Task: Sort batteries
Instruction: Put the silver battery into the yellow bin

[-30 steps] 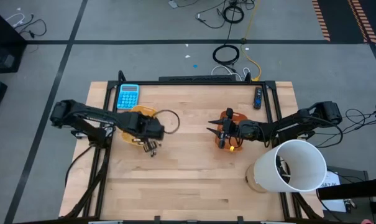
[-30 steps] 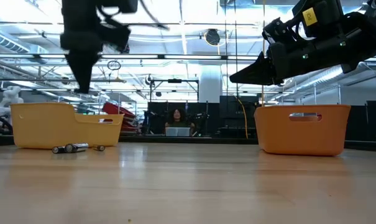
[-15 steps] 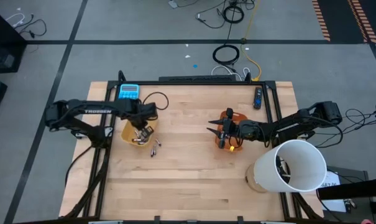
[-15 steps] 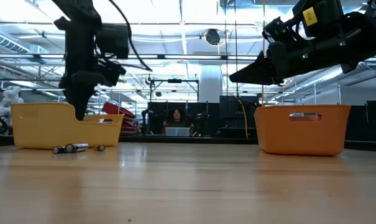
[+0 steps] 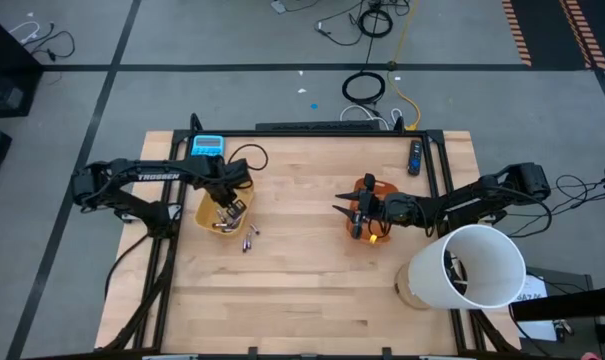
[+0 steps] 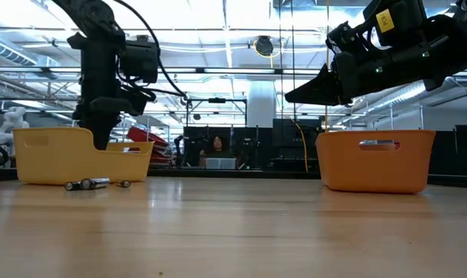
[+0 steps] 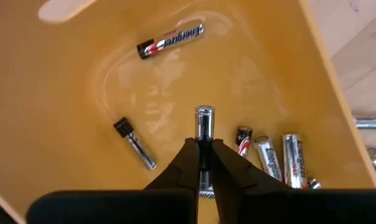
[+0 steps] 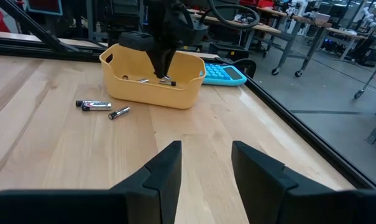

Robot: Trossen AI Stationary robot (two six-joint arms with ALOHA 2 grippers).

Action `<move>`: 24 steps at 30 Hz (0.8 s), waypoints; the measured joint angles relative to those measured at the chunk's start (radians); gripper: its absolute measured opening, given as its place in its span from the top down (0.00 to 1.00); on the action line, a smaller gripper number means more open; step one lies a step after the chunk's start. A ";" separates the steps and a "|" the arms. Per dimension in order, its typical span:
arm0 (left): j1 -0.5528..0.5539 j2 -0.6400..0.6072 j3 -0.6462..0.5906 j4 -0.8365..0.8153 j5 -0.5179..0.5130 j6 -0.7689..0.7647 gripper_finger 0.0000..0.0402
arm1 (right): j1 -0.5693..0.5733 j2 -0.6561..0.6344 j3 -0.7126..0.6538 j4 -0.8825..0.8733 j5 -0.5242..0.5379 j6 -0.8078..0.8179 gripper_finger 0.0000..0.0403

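One battery (image 7: 204, 124) between left claw (image 7: 201, 163) fingers

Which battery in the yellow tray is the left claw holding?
The silvery battery pinched between the left claw tips, pointing straight out; the others lie loose on the yellow tray floor.

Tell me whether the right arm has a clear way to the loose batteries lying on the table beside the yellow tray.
Probably yes. The right gripper hangs open above the orange tray, and only bare table lies between it and the loose batteries. The left gripper is down inside the yellow tray, not over them.
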 joint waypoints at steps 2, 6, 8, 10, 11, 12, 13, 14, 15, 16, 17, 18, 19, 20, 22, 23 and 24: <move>0.000 0.000 0.000 0.005 0.000 0.000 0.91 | 0.000 0.000 0.000 0.000 0.000 0.000 0.67; -0.001 0.000 0.000 0.003 0.000 -0.004 0.84 | 0.000 0.000 0.000 0.000 0.000 0.000 0.67; -0.001 0.000 0.000 0.003 0.000 -0.004 0.82 | 0.000 0.000 0.000 0.000 0.000 0.000 0.67; -0.001 0.000 0.000 0.003 0.000 -0.004 0.81 | 0.000 0.000 0.000 0.000 0.000 0.000 0.67; -0.001 0.000 0.000 0.003 -0.001 -0.004 0.81 | 0.000 0.000 0.000 0.000 0.000 0.000 0.67; -0.001 0.000 0.000 0.005 -0.002 -0.004 0.81 | 0.000 0.000 0.000 0.000 0.000 0.000 0.67; -0.001 0.000 0.000 0.007 -0.006 -0.004 0.81 | 0.000 0.000 0.000 0.000 0.000 0.000 0.67; -0.003 0.000 0.000 0.010 -0.011 -0.004 0.81 | 0.000 0.000 0.000 0.000 0.000 0.000 0.67; -0.003 0.000 0.000 0.013 -0.019 -0.005 0.80 | 0.000 0.000 0.000 0.000 0.000 0.000 0.67; -0.004 0.000 0.001 0.015 -0.023 -0.004 0.80 | 0.000 0.000 0.000 0.000 0.000 0.000 0.67; -0.005 0.000 0.005 0.012 -0.024 -0.003 0.80 | 0.000 0.000 0.000 -0.001 0.000 0.000 0.67; -0.006 0.000 0.015 0.009 -0.024 0.005 0.79 | 0.000 0.000 0.000 -0.001 0.000 -0.001 0.67; -0.009 0.000 0.030 0.007 -0.025 0.017 0.78 | 0.000 0.000 0.000 -0.002 0.000 -0.001 0.67; -0.015 0.000 0.050 -0.001 -0.031 0.019 0.77 | 0.000 0.000 0.000 -0.002 0.000 -0.001 0.67; -0.036 0.000 0.089 -0.017 -0.051 0.022 0.76 | 0.000 0.000 0.000 -0.002 0.004 -0.001 0.67; -0.052 0.000 0.114 -0.022 -0.064 0.028 0.75 | 0.000 0.000 0.000 -0.002 0.006 -0.001 0.67; -0.070 0.000 0.138 -0.027 -0.083 0.037 0.75 | 0.000 0.000 0.000 -0.003 0.006 -0.001 0.67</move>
